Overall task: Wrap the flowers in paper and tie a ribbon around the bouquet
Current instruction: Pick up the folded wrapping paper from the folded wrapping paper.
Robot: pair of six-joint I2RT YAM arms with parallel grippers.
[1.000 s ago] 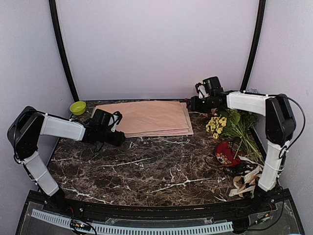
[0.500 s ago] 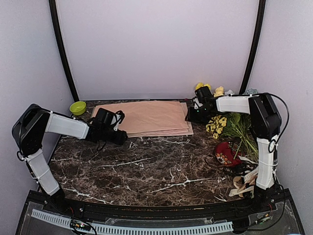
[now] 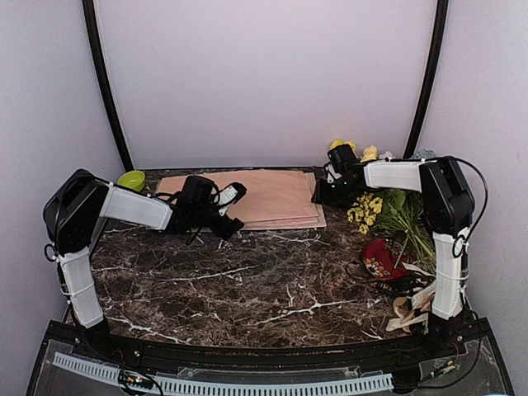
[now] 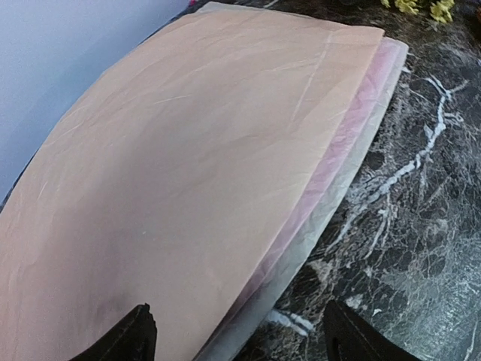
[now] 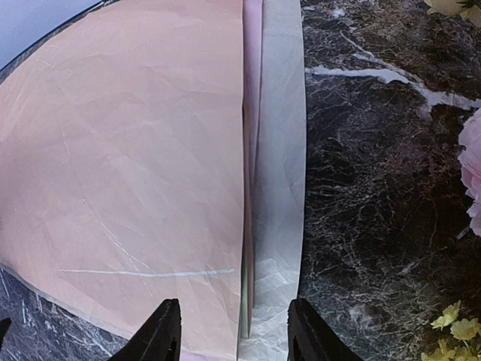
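Note:
A stack of paper sheets (image 3: 264, 198), peach-pink on top with paler sheets under it, lies flat at the back of the marble table. My left gripper (image 3: 233, 209) is open at the stack's front edge, and in the left wrist view the jaws (image 4: 239, 320) straddle that edge of the paper (image 4: 188, 165). At the right edge of the paper (image 5: 135, 150) my right gripper (image 3: 320, 195) stands open across the layered edge (image 5: 234, 312). The flowers (image 3: 367, 209), yellow blossoms on green stalks, lie right of the stack. Ribbon and bouquet show in the top external view.
A green bowl (image 3: 130, 180) sits at the back left corner. A red printed item (image 3: 384, 257) and cream ribbons (image 3: 417, 305) lie at the front right. Yellow blooms (image 3: 351, 148) stand behind the right gripper. A pink rose (image 5: 473, 177) edges the right wrist view.
My left gripper has slid to the right along the stack's front edge and its jaws have spread wider. The right gripper dropped to the stack's right edge and has stayed there.

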